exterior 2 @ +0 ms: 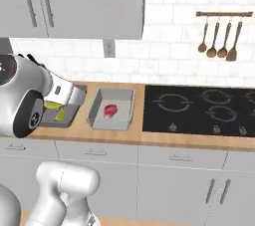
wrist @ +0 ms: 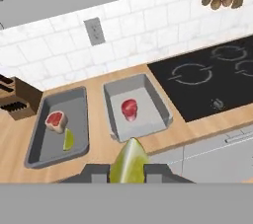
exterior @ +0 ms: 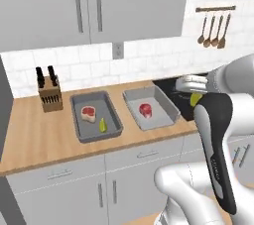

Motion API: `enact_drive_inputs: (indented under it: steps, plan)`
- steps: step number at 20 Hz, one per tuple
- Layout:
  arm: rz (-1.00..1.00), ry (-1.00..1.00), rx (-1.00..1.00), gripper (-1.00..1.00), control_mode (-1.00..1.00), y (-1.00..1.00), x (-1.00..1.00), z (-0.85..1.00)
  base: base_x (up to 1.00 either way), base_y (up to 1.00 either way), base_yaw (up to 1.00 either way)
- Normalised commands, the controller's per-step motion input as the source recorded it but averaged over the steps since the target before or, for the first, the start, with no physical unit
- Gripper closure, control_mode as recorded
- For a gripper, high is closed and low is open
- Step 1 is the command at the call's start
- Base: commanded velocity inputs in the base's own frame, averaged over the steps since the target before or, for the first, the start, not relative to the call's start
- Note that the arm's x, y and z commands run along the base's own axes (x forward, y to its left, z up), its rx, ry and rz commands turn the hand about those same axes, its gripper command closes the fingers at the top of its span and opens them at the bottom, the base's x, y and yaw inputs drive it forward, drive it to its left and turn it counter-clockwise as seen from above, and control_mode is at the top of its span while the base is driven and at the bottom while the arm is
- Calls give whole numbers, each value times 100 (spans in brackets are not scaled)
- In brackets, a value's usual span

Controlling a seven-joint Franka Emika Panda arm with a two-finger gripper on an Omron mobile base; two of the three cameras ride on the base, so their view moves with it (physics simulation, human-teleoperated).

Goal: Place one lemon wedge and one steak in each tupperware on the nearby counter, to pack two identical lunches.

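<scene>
Two grey tupperware trays lie side by side on the wood counter (exterior: 30, 135). In the left tupperware (exterior: 111, 117) (wrist: 49, 146) there is a steak (exterior: 89, 113) (wrist: 55, 119) and a lemon wedge (exterior: 102, 126) (wrist: 68, 140). The right tupperware (exterior: 161, 107) (wrist: 148, 114) (exterior 2: 124, 98) holds one steak (exterior: 145, 110) (wrist: 129, 108) (exterior 2: 110, 109). My gripper (wrist: 129, 169) (exterior: 195, 96) is shut on a second lemon wedge (wrist: 129, 161) (exterior: 196, 99) (exterior 2: 52, 104). It hangs in the air, in front of and to the right of the right tupperware. In the right base view my arm hides most of the left tupperware.
A knife block (exterior: 49, 92) (wrist: 17, 98) stands at the back left of the counter. The black cooktop (exterior 2: 199, 108) (wrist: 212, 77) lies to the right of the trays. Wooden utensils (exterior 2: 219, 33) hang on the tiled wall, and wall cabinets (exterior: 94, 6) hang above.
</scene>
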Motion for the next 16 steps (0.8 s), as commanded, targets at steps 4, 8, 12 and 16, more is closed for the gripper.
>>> enact_drive_inputs:
  steps: [4, 8, 12, 16]
  plan:
    - [0, 0, 0, 100, 100, 0, 0, 0, 49, -34, 58]
    - [0, 0, 0, 100, 100, 0, 0, 0, 73, -49, 50]
    - [0, 0, 0, 100, 100, 0, 0, 0, 36, -53, 40]
    - [0, 0, 0, 100, 100, 0, 0, 0, 0, -30, 1]
